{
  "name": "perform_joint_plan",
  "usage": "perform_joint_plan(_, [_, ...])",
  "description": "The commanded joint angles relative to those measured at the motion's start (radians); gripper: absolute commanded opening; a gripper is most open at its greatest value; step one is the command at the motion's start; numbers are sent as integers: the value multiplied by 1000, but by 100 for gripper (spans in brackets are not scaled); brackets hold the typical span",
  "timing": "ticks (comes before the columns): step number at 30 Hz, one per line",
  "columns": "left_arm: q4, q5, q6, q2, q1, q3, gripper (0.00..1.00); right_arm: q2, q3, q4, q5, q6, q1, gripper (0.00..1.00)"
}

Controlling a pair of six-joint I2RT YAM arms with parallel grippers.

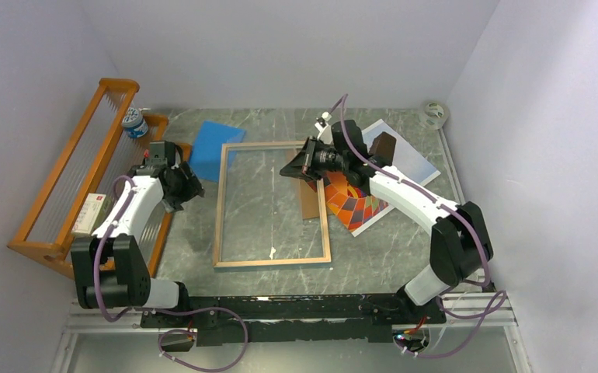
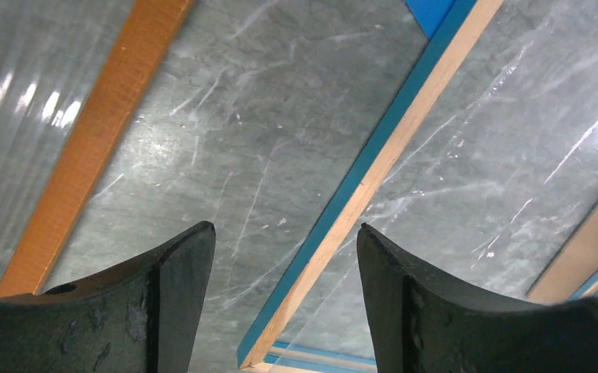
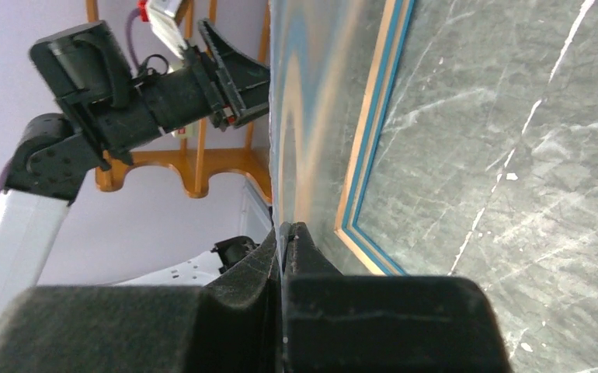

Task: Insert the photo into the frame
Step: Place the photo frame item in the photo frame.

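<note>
Pinching what seems the clear pane [image 3: 311,116] tight, the right fingers [image 3: 241,272] hold it tilted above the frame [image 1: 220,210] mid-worktop, left fingers [image 2: 179,272] spread just outside its left rail; the photo [image 1: 350,206], lying toward the right edge, likely needs laying inside next.

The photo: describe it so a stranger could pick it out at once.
Find the wooden frame lying mid-table. Just right of it, under the right arm, lies the photo. Its orange-red pattern and white edge set it apart from the plain brown board beside it.
</note>
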Motion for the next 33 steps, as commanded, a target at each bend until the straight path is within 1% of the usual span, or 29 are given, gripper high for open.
perform_joint_plan(1, [-13, -51, -36, -29, 3, 21, 73, 27, -20, 111, 6, -9, -1, 0])
perform_joint_plan(4, [20, 46, -26, -18, 3, 2, 75, 43, -63, 204, -12, 20, 0, 0])
perform_joint_plan(5, [33, 76, -22, -11, 3, -4, 77, 43, -75, 227, -20, 18, 1, 0])
perform_joint_plan(8, [73, 147, -22, 7, 3, -23, 80, 61, -94, 252, -30, -27, -1, 0])
perform_joint_plan(12, [102, 187, -35, 39, 3, -35, 79, 88, -136, 267, -16, -72, -13, 0])
perform_joint_plan(15, [110, 252, -3, 92, 3, -19, 75, 93, -165, 277, -13, -75, -22, 0])
perform_joint_plan(18, [101, 278, 26, 143, 3, -1, 74, 94, -172, 245, -2, -113, -31, 0])
perform_joint_plan(24, [127, 345, 77, 196, 3, 7, 76, 104, -240, 296, -49, -124, -106, 0])
perform_joint_plan(27, [156, 380, 94, 212, 3, 2, 77, 120, -252, 311, -71, -137, -115, 0])
perform_joint_plan(33, [201, 426, 112, 270, 3, 5, 75, 163, -268, 370, -135, -135, -114, 0])
